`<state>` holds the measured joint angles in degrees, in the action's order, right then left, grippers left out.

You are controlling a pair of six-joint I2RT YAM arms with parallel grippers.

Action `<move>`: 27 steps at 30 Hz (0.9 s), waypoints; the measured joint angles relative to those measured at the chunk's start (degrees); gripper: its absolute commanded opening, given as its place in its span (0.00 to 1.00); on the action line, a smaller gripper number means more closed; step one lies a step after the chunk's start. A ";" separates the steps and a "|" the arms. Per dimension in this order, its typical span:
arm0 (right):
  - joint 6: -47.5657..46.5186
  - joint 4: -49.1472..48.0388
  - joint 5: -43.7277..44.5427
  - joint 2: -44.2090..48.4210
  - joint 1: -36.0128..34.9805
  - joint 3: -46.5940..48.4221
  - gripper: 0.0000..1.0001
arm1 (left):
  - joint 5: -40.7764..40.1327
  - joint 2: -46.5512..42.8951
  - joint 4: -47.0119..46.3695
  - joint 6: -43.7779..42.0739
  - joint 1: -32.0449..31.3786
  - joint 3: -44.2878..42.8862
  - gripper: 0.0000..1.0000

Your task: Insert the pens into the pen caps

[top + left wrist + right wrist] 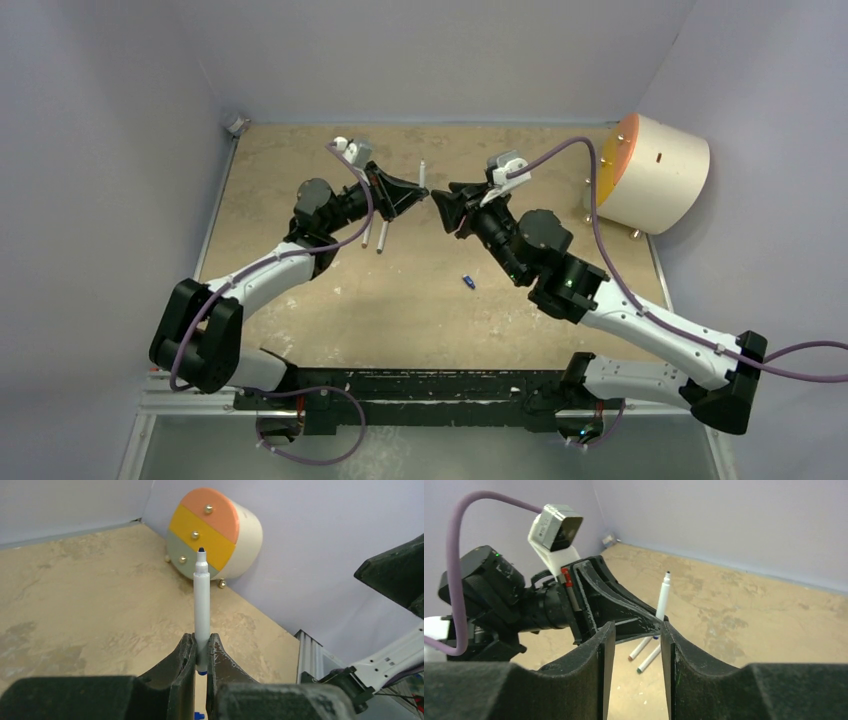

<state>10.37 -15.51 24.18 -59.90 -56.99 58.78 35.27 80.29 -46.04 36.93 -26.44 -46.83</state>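
A white-grey pen stands upright with its dark tip pointing away, and my left gripper is shut on its lower end. In the top view this pen rises above the table's middle from the left gripper. My right gripper faces it closely from the right. In the right wrist view the right gripper is open with nothing between its fingers, just short of the held pen. Two more pens lie side by side on the table. A blue pen cap lies alone nearer the front.
A cream drum with an orange and yellow face lies on its side at the far right, against the wall. Walls close the table at the back and on both sides. A small grey fitting sits in the back left corner.
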 measured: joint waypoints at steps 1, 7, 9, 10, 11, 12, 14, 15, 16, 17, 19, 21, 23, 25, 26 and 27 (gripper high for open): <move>0.76 0.70 0.66 -0.13 0.02 -0.26 0.42 | -0.46 -0.17 -0.33 -0.66 0.55 1.33 0.00; 11.54 14.01 3.43 -5.38 0.24 1.07 0.42 | -2.03 0.98 -4.98 -2.03 0.92 6.88 0.00; 14.47 18.14 3.39 -5.97 0.44 -0.55 0.40 | -1.81 1.92 -8.46 -2.03 0.98 9.44 0.00; 15.89 20.44 3.39 -5.90 0.55 -1.92 0.39 | -1.53 2.38 -9.40 -2.08 1.09 10.51 0.00; 17.05 22.51 3.32 -5.57 0.81 -3.50 0.39 | -1.25 2.67 -9.92 -2.14 1.22 11.37 0.00; 17.99 24.41 3.23 -5.18 1.27 -5.11 0.39 | -1.22 2.73 -10.08 -2.32 1.36 12.09 0.00; 18.97 27.50 2.54 -4.50 3.02 -7.61 0.41 | -1.18 2.73 -10.05 -2.95 1.57 12.76 0.00; 19.10 28.70 1.46 -4.22 4.61 -8.61 0.42 | -1.18 2.73 -10.08 -3.19 1.62 12.90 0.00; 19.10 29.64 0.42 -4.11 6.45 -9.33 0.44 | -1.18 2.73 -10.21 -3.34 1.64 12.98 0.00; 18.99 30.27 -0.57 -4.15 8.33 -9.79 0.45 | -1.18 2.69 -10.36 -3.39 1.64 13.09 0.00; 18.25 30.73 -2.97 -4.79 11.87 -10.29 0.47 | -1.22 2.43 -11.28 -3.34 1.64 13.86 0.00; 16.85 30.67 -5.38 -6.71 15.13 -10.29 0.48 | -1.18 1.77 -11.80 -3.26 1.68 15.17 0.00; 15.17 30.49 -7.93 -9.57 17.46 -10.29 0.48 | -0.81 1.22 -12.22 -3.04 1.68 16.20 0.00; 13.40 30.03 -10.03 -12.09 18.56 -10.29 0.48 | 0.04 1.18 -13.51 -2.47 1.66 17.00 0.00; 12.39 29.70 -10.99 -12.98 18.78 -10.29 0.47 | 0.55 1.29 -14.23 -1.99 1.66 17.27 0.00; 11.39 29.31 -12.00 -13.35 18.84 -10.29 0.47 | 1.55 1.75 -15.93 -1.49 1.66 17.51 0.00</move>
<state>21.76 13.80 12.19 -73.25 -38.15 48.49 36.82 82.04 -61.98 35.44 -24.77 -29.32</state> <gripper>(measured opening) 0.478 0.052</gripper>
